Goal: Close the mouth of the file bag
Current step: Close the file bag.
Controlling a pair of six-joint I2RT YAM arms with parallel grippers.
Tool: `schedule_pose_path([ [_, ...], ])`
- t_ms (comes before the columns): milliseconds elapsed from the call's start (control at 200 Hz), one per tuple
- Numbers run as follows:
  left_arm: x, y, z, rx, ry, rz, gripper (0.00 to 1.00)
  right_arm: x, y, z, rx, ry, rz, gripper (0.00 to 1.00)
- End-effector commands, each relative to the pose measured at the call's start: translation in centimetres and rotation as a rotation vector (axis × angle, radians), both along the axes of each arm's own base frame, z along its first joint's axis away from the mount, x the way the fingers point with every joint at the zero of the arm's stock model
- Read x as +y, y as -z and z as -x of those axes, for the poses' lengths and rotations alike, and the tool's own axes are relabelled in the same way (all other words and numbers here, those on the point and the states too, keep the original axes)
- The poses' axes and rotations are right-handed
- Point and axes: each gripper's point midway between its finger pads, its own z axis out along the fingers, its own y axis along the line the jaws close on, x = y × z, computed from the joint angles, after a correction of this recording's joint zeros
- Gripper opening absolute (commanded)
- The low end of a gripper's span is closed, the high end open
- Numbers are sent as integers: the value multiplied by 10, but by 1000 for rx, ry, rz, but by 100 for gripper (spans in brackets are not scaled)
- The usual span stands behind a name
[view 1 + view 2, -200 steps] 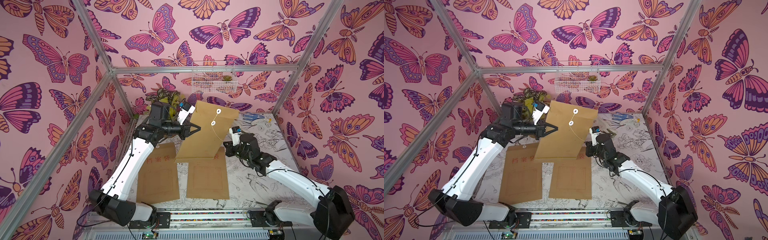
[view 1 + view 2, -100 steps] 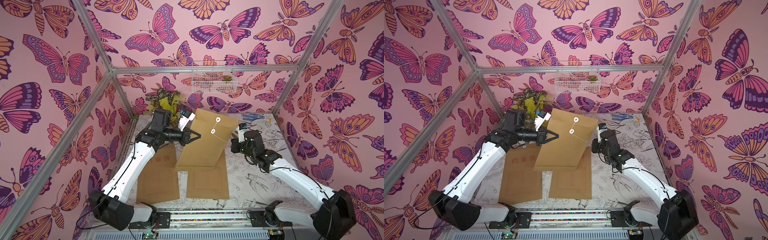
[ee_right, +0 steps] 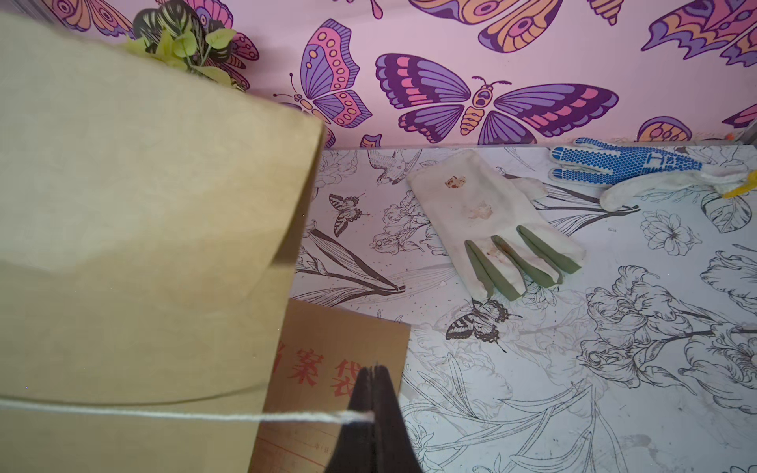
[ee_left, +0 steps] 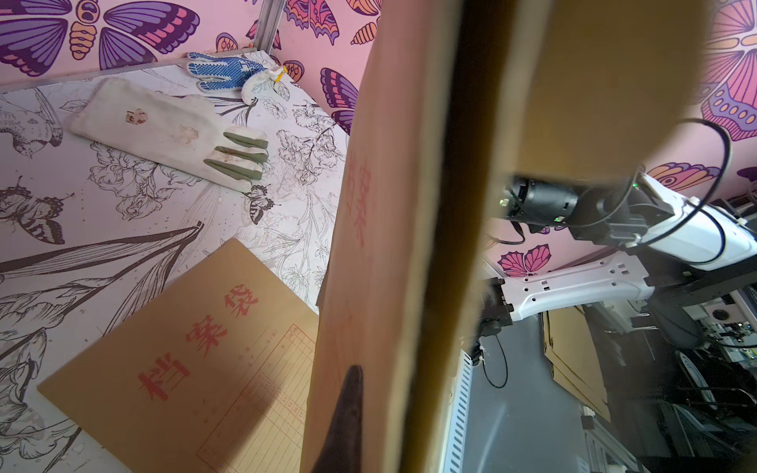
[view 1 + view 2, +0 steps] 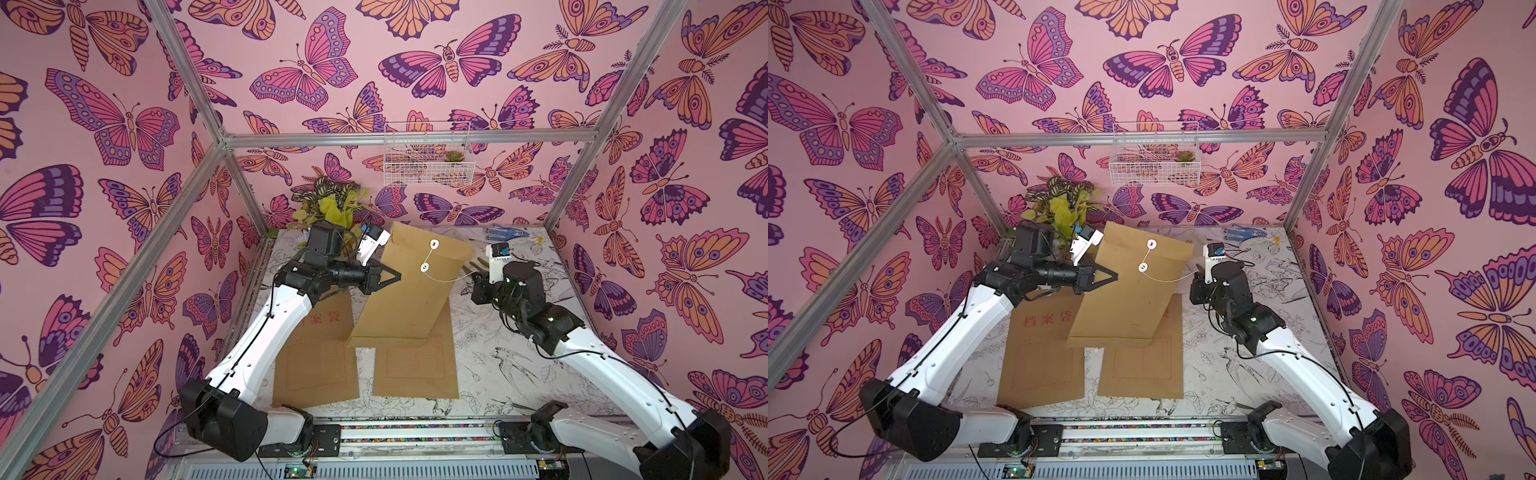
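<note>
Grip check: left gripper [image 5: 395, 276] clamped on side edge of file bag [image 5: 405, 307], bag raised and tilted. right gripper [image 3: 375, 370] pinching string [image 3: 205, 417]. Line sags from its tips to lower button [image 5: 424, 268]. upper button [image 5: 434, 244] just beyond. Judgement: winding falls to right arm.

Pale surface [image 5: 498, 374] printed with line-drawn flowers, birds and butterflies.

A stained white work glove [image 3: 491, 221] with green fingertips lies flat toward the back wall. A blue-dotted knit glove [image 3: 622, 164] lies just beyond it, against that wall. Two brown paper file bags with red characters lie flat side by side: the near file bag [image 5: 415, 374] close to the white glove's fingertips, the far file bag [image 5: 316, 365] well apart from it.
</note>
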Motion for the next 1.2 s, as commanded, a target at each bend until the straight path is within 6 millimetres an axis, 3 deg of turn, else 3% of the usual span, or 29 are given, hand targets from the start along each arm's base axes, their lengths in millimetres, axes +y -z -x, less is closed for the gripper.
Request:
schedule_pose_path([
  [0,0,3,-3,0,-13,1,0,0,-22,4,-40,-23,-16,0],
  [536,-3,27,12,88,21,0,0,2,-60,5,-89,-39,-47,0],
  [871,-8,35,37,120,81,11,0,-6,-68,-11,-100,-10,-12,0],
  [1192,-8,34,42,113,89,15,0,-7,-64,-21,-90,-3,-24,0],
])
